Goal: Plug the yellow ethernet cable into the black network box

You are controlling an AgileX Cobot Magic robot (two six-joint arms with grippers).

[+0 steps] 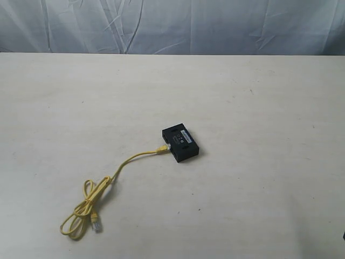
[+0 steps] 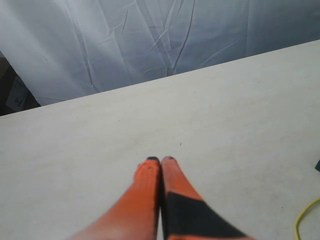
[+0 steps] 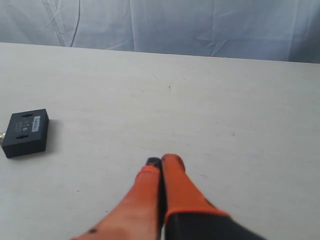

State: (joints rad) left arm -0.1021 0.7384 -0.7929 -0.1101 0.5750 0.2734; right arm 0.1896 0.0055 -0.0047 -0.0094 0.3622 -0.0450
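The black network box (image 1: 181,144) lies flat near the middle of the table, its pale label facing up. The yellow ethernet cable (image 1: 116,172) runs from its left side down to loose loops at the front left; one plug sits at the box's side (image 1: 163,148), the other clear plug (image 1: 96,225) lies free by the loops. The right wrist view shows the box (image 3: 25,132) well away from my right gripper (image 3: 161,160), whose orange fingers are pressed together, holding nothing. My left gripper (image 2: 160,159) is also shut and empty; a bit of yellow cable (image 2: 303,218) shows beside it.
A pale tabletop (image 1: 259,108) stretches all round the box. A wrinkled grey-white cloth backdrop (image 1: 172,27) hangs behind the table's far edge. Neither arm shows in the exterior view.
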